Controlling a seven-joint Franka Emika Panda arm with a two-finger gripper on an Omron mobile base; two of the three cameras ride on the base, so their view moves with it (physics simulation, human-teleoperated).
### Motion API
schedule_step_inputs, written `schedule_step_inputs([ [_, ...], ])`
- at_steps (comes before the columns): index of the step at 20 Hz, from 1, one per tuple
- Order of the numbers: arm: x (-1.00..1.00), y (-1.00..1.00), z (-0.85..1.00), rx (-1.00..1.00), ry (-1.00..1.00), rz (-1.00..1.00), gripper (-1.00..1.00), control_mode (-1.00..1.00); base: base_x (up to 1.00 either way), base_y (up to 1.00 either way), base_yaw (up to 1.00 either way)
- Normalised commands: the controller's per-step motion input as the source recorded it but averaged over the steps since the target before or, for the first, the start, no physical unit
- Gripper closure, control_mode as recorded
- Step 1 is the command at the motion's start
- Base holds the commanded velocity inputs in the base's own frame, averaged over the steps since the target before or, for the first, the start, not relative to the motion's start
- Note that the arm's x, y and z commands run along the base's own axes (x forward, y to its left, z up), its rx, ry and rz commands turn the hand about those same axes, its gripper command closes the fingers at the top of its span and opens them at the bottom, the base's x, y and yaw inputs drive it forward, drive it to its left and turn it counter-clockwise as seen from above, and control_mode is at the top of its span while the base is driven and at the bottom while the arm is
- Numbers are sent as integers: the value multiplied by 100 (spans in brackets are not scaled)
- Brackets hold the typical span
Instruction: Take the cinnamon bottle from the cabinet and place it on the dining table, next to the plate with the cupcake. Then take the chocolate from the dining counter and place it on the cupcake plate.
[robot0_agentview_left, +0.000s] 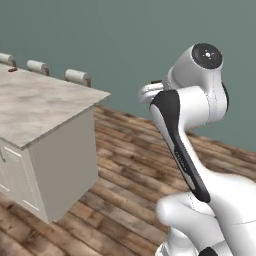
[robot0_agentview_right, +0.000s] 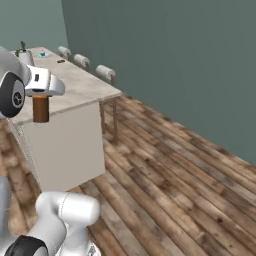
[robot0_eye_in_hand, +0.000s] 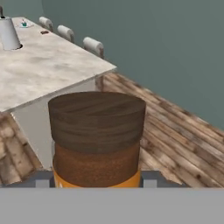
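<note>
We see counter (robot0_agentview_right: 75, 87) at upper left of right base view; gripper (robot0_agentview_right: 41, 95) at left edge pinches cinnamon bottle (robot0_agentview_right: 41, 109), hanging upright. In hand view, bottle fills lower centre, stools (robot0_eye_in_hand: 92, 45) upper left.

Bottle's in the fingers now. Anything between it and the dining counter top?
Nothing visible. The cinnamon bottle hangs in the gripper short of the counter's near corner, and the marble counter top ahead is bare. Far down it stand a white container and small dark items; I cannot make out the cupcake plate.
</note>
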Motion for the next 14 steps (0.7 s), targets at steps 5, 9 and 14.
schedule_step_inputs([
  [5, 0, 0, 0, 0, 0, 0, 100, 100, 100, -6, -20],
  [9, 0, 0, 0, 0, 0, 0, 100, 100, 100, -16, -8],
  [14, 0, 0, 0, 0, 0, 0, 100, 100, 100, -27, 1],
])
